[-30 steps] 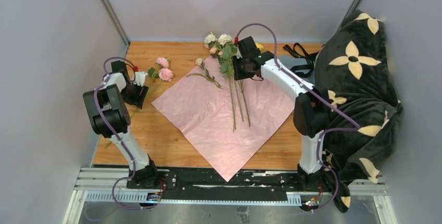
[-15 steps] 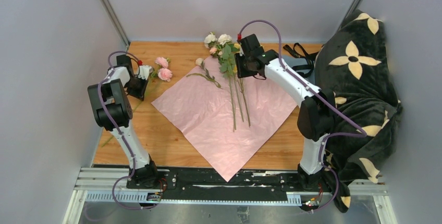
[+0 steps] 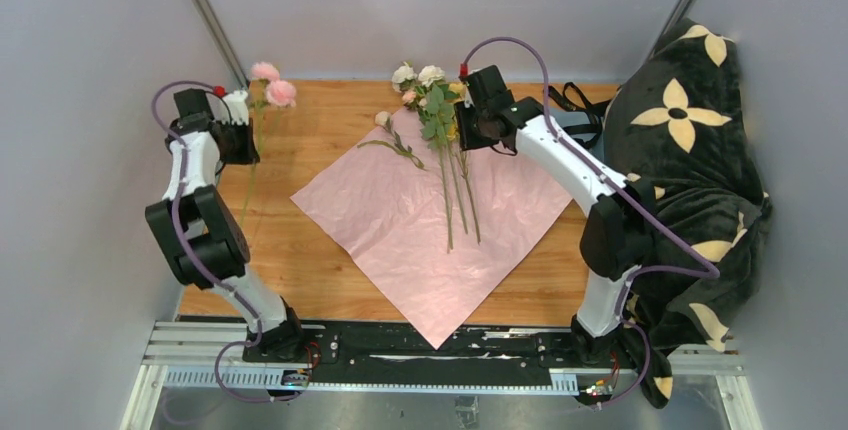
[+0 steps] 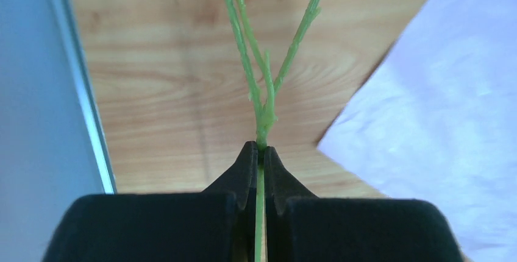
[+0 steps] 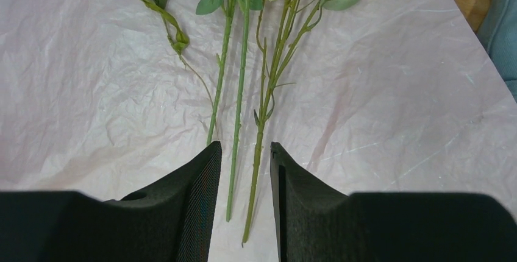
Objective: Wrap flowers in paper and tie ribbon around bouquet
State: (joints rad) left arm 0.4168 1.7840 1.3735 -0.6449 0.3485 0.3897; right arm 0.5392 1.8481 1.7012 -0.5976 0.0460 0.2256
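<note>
My left gripper (image 3: 244, 136) is shut on the thin green stem (image 4: 263, 109) of two pink flowers (image 3: 272, 84) and holds them up off the table at the back left, the stem hanging down. The paper (image 3: 420, 225), pale pink face up, lies spread at the table's middle. White, pink and yellow flowers (image 3: 424, 85) lie on it, their stems (image 5: 239, 109) pointing to the near side. One small bloom (image 3: 383, 119) lies at the paper's far left edge. My right gripper (image 5: 244, 152) stands open above those stems, touching nothing. The black ribbon (image 3: 572, 100) lies at the back right.
A black blanket with cream flower shapes (image 3: 680, 170) is heaped along the right side. A grey-blue cloth (image 5: 501, 42) lies by the paper's right corner. The grey wall and its metal post (image 4: 85, 103) stand close on the left of my left gripper.
My left gripper shut on the pink flowers' stem and lifted them from the table, up toward the back left corner. The right gripper shifted slightly to the right above the stems.
</note>
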